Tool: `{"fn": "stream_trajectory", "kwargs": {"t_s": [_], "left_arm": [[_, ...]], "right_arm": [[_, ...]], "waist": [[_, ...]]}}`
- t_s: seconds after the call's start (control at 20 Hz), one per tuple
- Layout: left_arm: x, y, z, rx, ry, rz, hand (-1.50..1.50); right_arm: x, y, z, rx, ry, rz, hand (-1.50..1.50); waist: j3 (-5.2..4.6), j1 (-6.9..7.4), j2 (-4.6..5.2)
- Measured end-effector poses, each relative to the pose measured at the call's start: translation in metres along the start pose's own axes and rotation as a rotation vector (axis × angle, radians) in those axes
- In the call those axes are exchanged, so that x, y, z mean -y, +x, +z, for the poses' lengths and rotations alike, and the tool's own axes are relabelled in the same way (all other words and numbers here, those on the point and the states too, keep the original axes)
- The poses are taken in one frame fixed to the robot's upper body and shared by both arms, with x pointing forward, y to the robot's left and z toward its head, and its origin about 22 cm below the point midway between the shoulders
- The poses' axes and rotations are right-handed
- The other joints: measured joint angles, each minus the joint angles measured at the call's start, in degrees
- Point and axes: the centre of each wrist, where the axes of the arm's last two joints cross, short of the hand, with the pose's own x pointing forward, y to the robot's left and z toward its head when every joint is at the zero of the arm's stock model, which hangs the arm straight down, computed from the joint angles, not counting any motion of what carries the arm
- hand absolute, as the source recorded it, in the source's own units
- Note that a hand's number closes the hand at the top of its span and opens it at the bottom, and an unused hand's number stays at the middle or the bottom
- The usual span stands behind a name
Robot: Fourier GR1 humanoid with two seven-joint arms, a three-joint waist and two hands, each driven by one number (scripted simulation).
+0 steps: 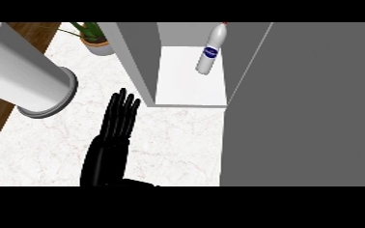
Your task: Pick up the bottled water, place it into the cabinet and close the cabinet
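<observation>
While one hand [114, 125] lies flat on the counter [171, 145] just left of the cabinet [143, 63], fingers straight, holding nothing, one bottled water [211, 50] stands inside the cabinet on its white floor, one cabinet door [299, 106] swung open on the cabinet's right, one potted plant [94, 38] left of the cabinet, one grey cylinder [32, 75] further left
</observation>
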Motion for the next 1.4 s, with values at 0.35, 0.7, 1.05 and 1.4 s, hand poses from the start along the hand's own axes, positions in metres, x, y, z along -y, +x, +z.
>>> {"fn": "stream_trajectory", "kwargs": {"t_s": [0.35,0.7,1.05,1.4], "left_arm": [[-0.022,0.012,0.022,0.012,0.025,-0.012,-1.50],[-0.041,0.029,0.032,0.028,0.049,-0.014,-1.50],[-0.056,0.037,0.041,0.022,0.061,-0.016,-1.50],[-0.074,0.047,0.046,0.022,0.068,-0.013,-1.50]], "right_arm": [[-0.023,0.009,-0.023,-0.023,0.060,0.051,1.50],[-0.028,0.013,-0.047,-0.032,0.070,0.110,1.50],[-0.028,0.022,-0.069,-0.031,0.159,0.195,1.50],[-0.038,0.031,-0.097,-0.001,0.274,0.287,1.50]], "waist": [[-0.09,-0.29,-0.11],[-0.17,0.39,-0.15],[-0.22,0.97,-0.41],[-0.43,1.28,-0.36]]}}
